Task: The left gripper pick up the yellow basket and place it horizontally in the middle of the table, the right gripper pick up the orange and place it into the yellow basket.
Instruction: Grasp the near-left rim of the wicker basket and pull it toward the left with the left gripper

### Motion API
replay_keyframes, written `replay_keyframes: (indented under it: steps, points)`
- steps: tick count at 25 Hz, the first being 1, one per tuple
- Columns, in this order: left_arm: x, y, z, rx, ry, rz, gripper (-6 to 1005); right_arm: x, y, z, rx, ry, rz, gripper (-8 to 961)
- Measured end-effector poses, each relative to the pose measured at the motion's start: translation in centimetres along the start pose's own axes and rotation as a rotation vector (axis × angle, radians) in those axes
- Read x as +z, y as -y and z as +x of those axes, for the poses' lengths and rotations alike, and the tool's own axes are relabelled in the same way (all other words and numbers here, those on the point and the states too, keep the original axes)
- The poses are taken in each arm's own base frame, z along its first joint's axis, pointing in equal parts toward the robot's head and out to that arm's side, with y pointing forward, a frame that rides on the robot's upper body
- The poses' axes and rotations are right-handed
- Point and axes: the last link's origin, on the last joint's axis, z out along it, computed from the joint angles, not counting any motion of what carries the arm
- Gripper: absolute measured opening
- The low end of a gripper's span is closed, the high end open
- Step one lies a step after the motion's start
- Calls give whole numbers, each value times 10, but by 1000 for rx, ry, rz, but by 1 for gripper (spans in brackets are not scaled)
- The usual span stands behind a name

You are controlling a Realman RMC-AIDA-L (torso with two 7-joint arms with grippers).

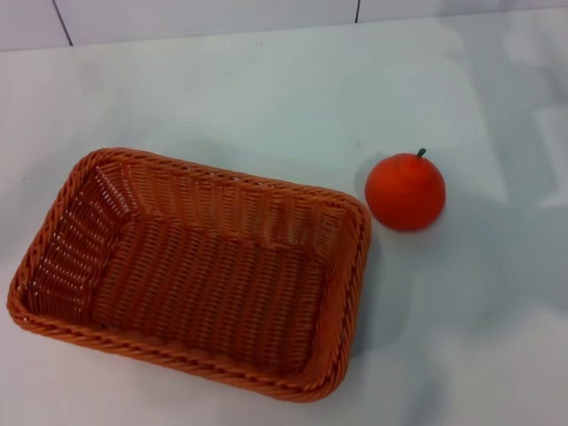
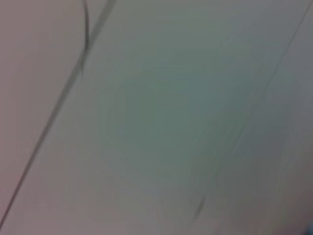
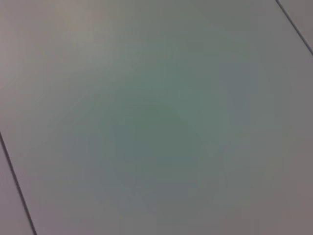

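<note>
Neither pincer is seen in any view, so whether the left or the right one is open or closed cannot be told, but neither is gripping the basket or the orange. Both wrist views are filled by a plain pale surface crossed by thin dark lines; no fingers, basket or fruit are shown in them.

In the head view the basket (image 1: pixel 195 275) is found resting on the tabletop (image 1: pixel 266 89), toward the robot's left and close to the near edge. It is seated flat on its base, opening upward, and nothing is inside it. Its long axis is slightly skewed: the left end lies farther from the robot than the right end, so it is not squarely horizontal. It is also judged to sit left of centre and somewhat near, not in the middle.

The orange (image 1: pixel 405 191) is seen upright on the tabletop, stem up, just beside the basket's far right corner but apart from it, with a narrow strip of bare surface between them.

Progress is judged as follows. The basket placement is not confirmed as done: given the skew and the off-centre position, with no pincer on it, the step is taken to be still ahead. The orange step is clearly not done, as the fruit is outside the basket and ungripped.

Remaining, by this reading: basket to be grasped by the left pincer and squared in the middle; orange to be lifted by the right pincer and released inside.
</note>
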Motion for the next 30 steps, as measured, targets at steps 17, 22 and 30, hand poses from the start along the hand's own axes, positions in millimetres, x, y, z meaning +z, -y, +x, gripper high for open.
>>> replay_keyframes:
  steps: [17,22,30]
  points:
    - [42,-26,8,-97,684,240,849,6,-1,-1,-2,18,-22,944]
    - [55,-28,-2,-79,823,303,835,5,-4,-3,-3,34,-35,945]
    - [69,-36,-16,-52,932,335,813,3,-6,-6,-1,48,-47,945]
